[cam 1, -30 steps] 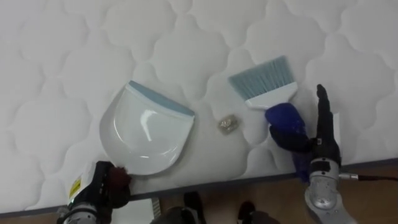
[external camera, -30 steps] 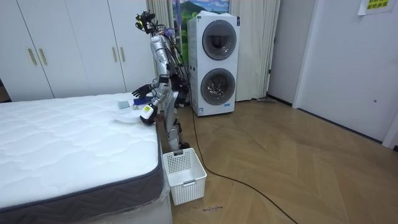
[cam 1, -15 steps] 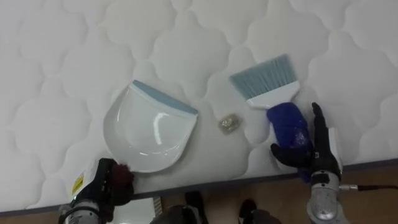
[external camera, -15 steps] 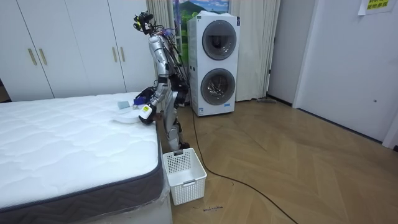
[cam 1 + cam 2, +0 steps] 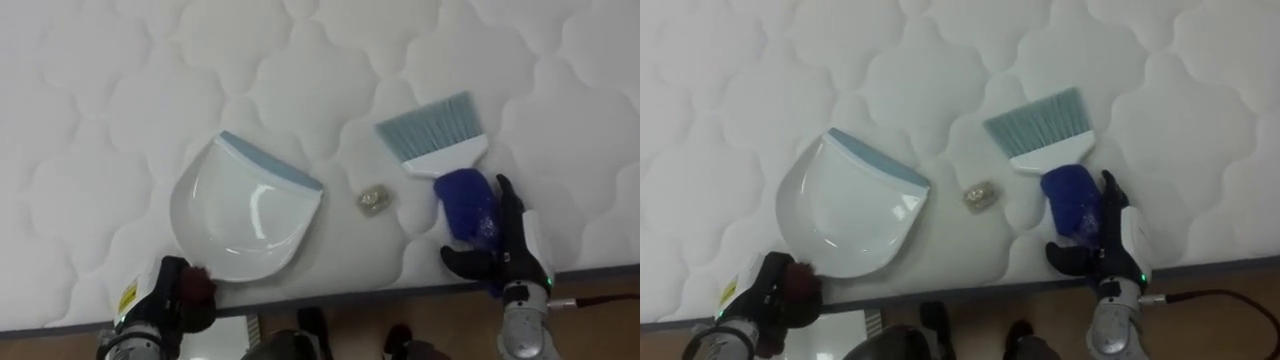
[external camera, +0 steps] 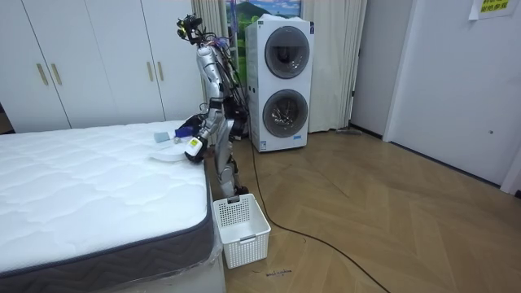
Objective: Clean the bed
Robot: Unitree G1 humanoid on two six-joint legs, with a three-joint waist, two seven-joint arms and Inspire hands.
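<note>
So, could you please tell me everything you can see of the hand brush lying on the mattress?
The hand brush lies flat on the white quilted mattress near its front edge. It has fanned pale blue-grey bristles pointing away from the robot, a white plastic-looking head, and a dark blue handle pointing towards the edge. The right hand is at the handle, straight fingers along its right side, thumb across its near end. A small scrap lies apart to its left.
</note>
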